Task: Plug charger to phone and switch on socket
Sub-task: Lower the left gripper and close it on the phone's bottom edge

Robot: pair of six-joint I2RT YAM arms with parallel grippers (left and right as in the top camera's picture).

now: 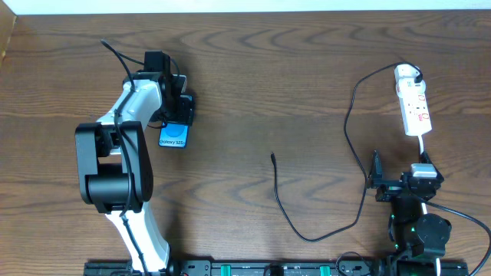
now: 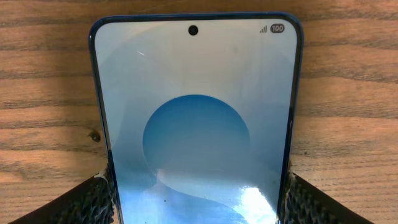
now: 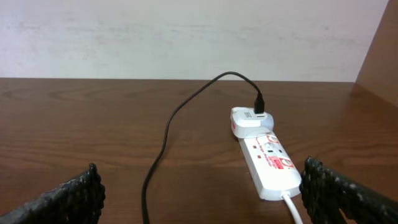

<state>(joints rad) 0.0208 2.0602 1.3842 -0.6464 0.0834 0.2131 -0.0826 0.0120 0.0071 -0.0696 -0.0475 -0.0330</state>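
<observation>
The phone (image 1: 173,136) lies flat on the wooden table at the left, its blue screen up; it fills the left wrist view (image 2: 196,112). My left gripper (image 1: 177,120) (image 2: 196,190) is shut on the phone, one finger against each long edge. The charger, a thin black cable (image 1: 279,199), runs from a white plug (image 1: 406,74) (image 3: 249,119) in the socket (image 1: 415,107) (image 3: 270,163) and loops across the table. Its free tip (image 1: 273,157) lies at the middle, well right of the phone. My right gripper (image 1: 399,179) (image 3: 205,199) is open and empty, just in front of the socket's near end.
The socket's white cord (image 1: 424,147) runs from its near end toward my right arm. The charger cable (image 3: 163,143) crosses the table to the left of the socket. A wall borders the table's far edge (image 3: 186,78).
</observation>
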